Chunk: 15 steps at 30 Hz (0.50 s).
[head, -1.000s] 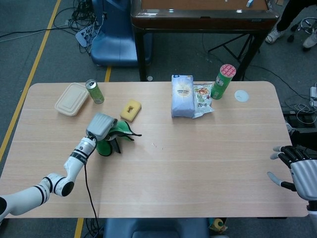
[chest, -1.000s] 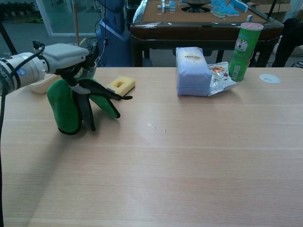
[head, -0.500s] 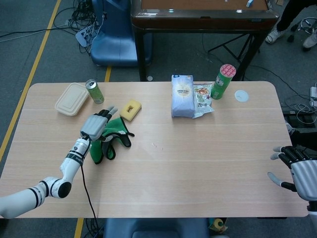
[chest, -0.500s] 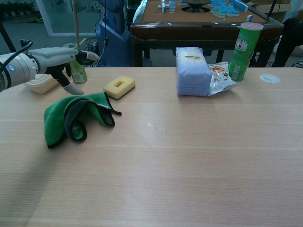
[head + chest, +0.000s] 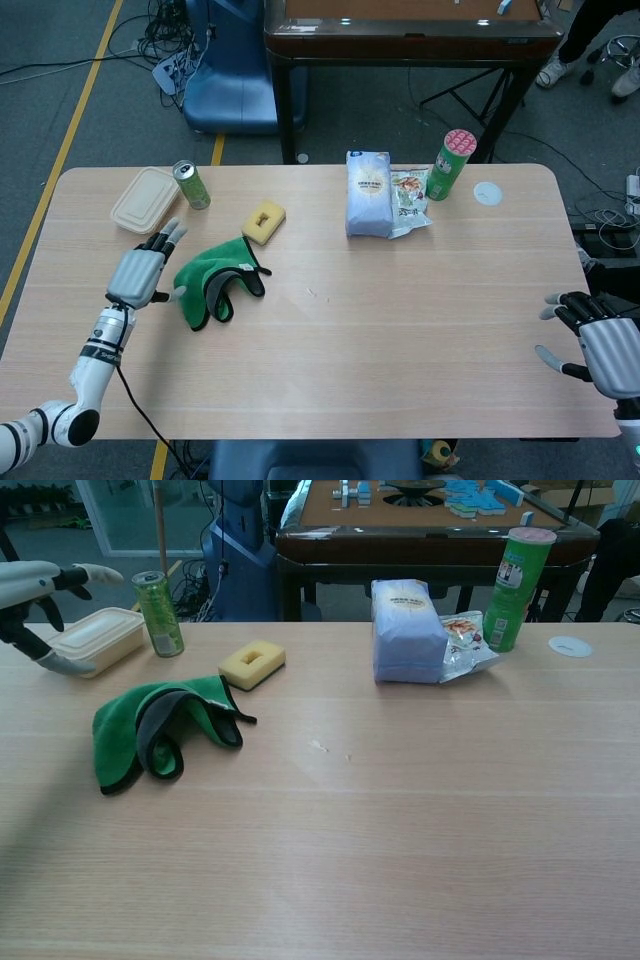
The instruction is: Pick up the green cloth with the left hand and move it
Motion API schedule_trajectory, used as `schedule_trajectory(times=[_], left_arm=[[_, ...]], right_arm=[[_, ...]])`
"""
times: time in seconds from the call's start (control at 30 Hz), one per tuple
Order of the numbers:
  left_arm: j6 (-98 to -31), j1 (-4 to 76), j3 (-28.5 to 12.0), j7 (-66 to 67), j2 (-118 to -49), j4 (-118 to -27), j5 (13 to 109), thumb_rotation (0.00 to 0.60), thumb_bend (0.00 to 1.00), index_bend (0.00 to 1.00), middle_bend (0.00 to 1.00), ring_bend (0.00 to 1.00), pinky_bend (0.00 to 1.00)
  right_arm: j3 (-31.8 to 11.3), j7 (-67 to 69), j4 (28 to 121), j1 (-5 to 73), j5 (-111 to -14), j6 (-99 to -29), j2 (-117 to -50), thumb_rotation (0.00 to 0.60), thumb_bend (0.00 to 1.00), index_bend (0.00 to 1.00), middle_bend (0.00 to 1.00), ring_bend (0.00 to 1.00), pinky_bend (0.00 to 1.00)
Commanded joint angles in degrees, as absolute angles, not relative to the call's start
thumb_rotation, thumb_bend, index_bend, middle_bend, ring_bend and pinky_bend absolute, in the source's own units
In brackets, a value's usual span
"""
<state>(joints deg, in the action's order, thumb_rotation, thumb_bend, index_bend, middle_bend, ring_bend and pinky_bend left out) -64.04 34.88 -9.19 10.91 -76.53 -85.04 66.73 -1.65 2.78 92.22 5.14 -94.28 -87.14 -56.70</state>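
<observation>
Crumpled green cloth with dark edging (image 5: 213,281) lying loose on the pale wooden bench (image 5: 400,330), left of centre, just near of a yellow sponge block with a hollow middle (image 5: 264,221). Robot's left hand (image 5: 140,272) hovering just left of the cloth, fingers spread and holding nothing, apart from the fabric in the head view. Right hand (image 5: 592,345) at the near right edge of the bench, fingers apart and empty, well away from everything else.

Far left on the bench: a cream lidded food box (image 5: 145,199) and, just beside it, a green drink can (image 5: 190,184), upright. Further right along the far side: a white-and-blue soft pack (image 5: 368,193) standing upright, a small printed snack packet (image 5: 409,196) against its right side, a tall green tube with a pink lid (image 5: 452,163), and a small white disc (image 5: 488,193) lying flat.

Cloth likely light, limp and easily bunched; no stiffness to speak of, folds rising in a loose hump with a dark underside showing through the chest view (image 5: 160,730). Probably not slippery on the wood, nor fragile. Best hold judged to be the raised fold at the top of the hump, where fingers can close around doubled fabric rather than scrape at a flat edge. Risk on any lift: a trailing corner dragging across the bench toward the sponge.
</observation>
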Motion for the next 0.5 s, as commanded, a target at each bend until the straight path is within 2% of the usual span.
schedule_trajectory(times=[0.03, 0.5], left_arm=[[-69.93, 29.95, -6.7, 11.87, -73.45, -88.98, 68.53, 0.6, 0.19, 0.05, 0.0, 0.12, 0.31], [-91.09, 12.84, 0.49, 10.08, -68.66, -95.73, 78.08, 0.6, 0.19, 0.08, 0.02, 0.12, 0.31]], right_arm=[[-1.63, 3.1, 91.83, 5.61, -94.45, -86.56, -56.79, 0.6, 0.26, 0.42, 0.33, 0.25, 0.31], [-0.49, 7.73, 89.47, 7.88, -97.62, -84.83, -57.92, 0.6, 0.27, 0.41, 0.33, 0.25, 0.31]])
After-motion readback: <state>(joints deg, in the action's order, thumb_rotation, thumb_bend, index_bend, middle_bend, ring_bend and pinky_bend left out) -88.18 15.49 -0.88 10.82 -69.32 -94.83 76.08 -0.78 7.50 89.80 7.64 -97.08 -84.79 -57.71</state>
